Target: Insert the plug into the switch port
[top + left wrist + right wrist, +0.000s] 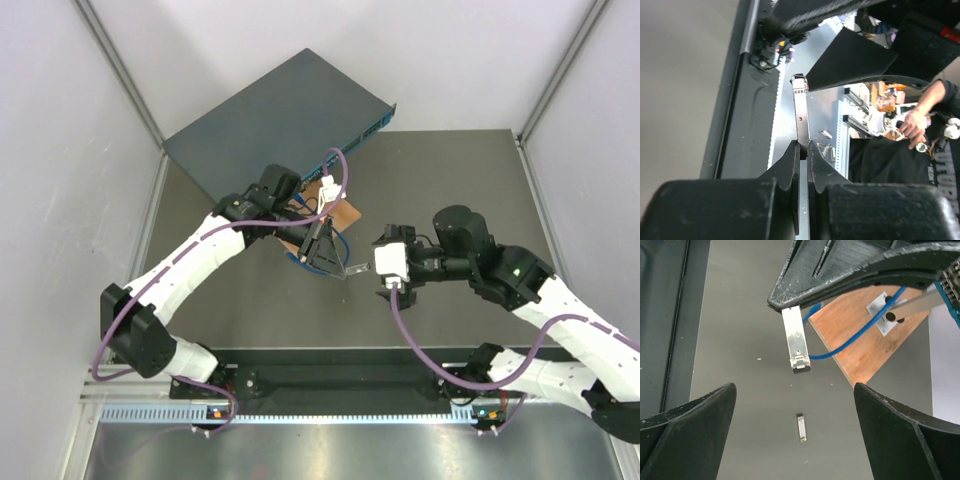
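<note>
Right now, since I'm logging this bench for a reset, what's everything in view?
switch: one, dark teal-blue, far end of the table.
wooden board: one, orange-brown, flat on the table near the switch's ports.
cable: one, blue, crossing the board.
bracket: one, silver, on the board.
plug: one, silver, held above the table.
small metal piece: one, silver, lying on the table, apart from the plug.
table: one, dark grey.
person: one, dark top, background of the left wrist view.
left gripper: one, black, shut on the plug.
right gripper: one, black, open, facing the plug.
</note>
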